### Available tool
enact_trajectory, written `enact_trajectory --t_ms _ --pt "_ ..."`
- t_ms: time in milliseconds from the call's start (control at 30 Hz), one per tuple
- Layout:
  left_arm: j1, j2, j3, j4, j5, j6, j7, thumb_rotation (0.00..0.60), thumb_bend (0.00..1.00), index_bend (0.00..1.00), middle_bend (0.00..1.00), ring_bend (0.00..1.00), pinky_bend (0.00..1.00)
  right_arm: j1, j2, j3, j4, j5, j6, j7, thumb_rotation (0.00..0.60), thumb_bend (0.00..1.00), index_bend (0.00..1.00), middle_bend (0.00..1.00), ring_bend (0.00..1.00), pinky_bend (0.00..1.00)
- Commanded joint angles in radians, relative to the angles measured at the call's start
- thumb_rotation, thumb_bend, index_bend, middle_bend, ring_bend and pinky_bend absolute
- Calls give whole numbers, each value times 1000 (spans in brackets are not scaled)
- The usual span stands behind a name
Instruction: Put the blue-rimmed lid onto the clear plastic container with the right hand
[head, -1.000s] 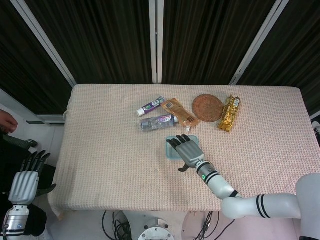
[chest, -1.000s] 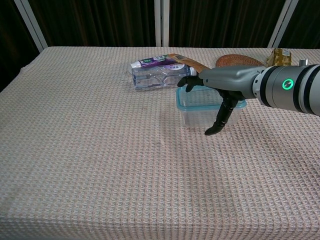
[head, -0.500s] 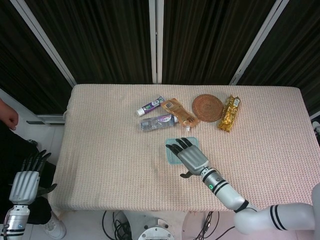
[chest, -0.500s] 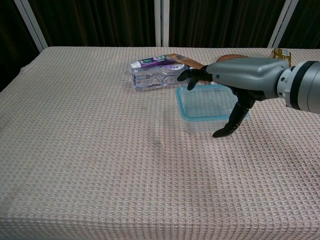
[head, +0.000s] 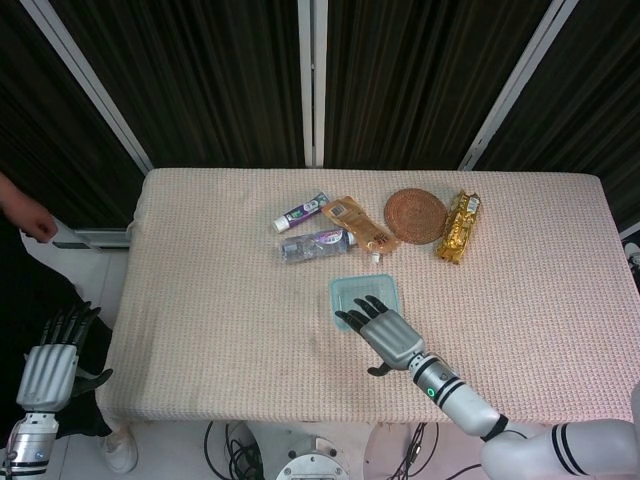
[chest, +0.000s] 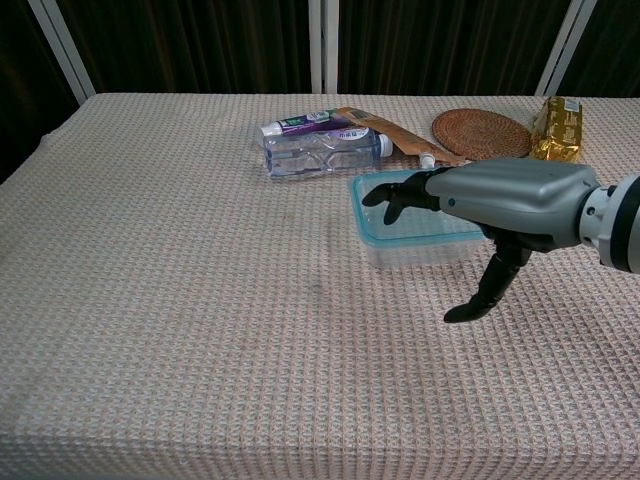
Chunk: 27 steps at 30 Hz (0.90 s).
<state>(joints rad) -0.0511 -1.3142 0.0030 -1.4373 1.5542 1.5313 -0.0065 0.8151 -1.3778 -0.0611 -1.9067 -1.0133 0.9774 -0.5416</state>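
Note:
The clear plastic container (head: 362, 293) (chest: 400, 245) sits mid-table with the blue-rimmed lid (chest: 392, 212) lying on top of it. My right hand (head: 385, 335) (chest: 500, 205) hovers just on the near side of it, fingers spread and holding nothing. Its fingertips (chest: 385, 197) still reach over the lid's near part. My left hand (head: 50, 365) hangs off the table's left edge, fingers apart and empty; the chest view does not show it.
Behind the container lie a clear water bottle (head: 317, 243) (chest: 320, 152), a purple tube (head: 301, 212), an orange sachet (head: 360, 226), a round woven coaster (head: 415, 215) (chest: 482, 132) and a gold snack pack (head: 459, 227) (chest: 558, 128).
My right hand has drawn back toward the near edge and lifted off the lid, uncovering most of it. The lid stays on the container. The left hand hardly moved.

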Motion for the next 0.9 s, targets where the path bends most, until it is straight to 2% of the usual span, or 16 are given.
enact_trajectory --t_ms 33,167,300,533,700,900 --pt "0 0 0 2 0 0 -2 600 0 109 45 0 0 1 -9 -1 8 16 -10 -14 600 36 0 179 0 0" --pt "0 -1 0 6 1 0 -7 600 0 110 45 0 0 -9 -6 3 -1 14 3 -20 600 37 0 179 0 0" --pt "-3 -2 -4 8 5 3 -10 600 0 110 45 0 0 -42 26 8 -35 -50 58 6 600 37 0 174 0 0" --pt "-13 0 -18 12 19 18 -5 600 0 110 45 0 0 -180 120 -10 -68 -191 278 46 600 58 0 138 0 0" --pt "-25 6 -31 3 29 27 21 600 0 110 45 0 0 -337 154 -46 -4 -332 496 133 600 64 0 69 0 0" --pt "-40 19 -41 -31 33 20 71 600 0 109 45 0 0 -491 193 -109 113 -456 635 325 600 64 0 0 0 0"
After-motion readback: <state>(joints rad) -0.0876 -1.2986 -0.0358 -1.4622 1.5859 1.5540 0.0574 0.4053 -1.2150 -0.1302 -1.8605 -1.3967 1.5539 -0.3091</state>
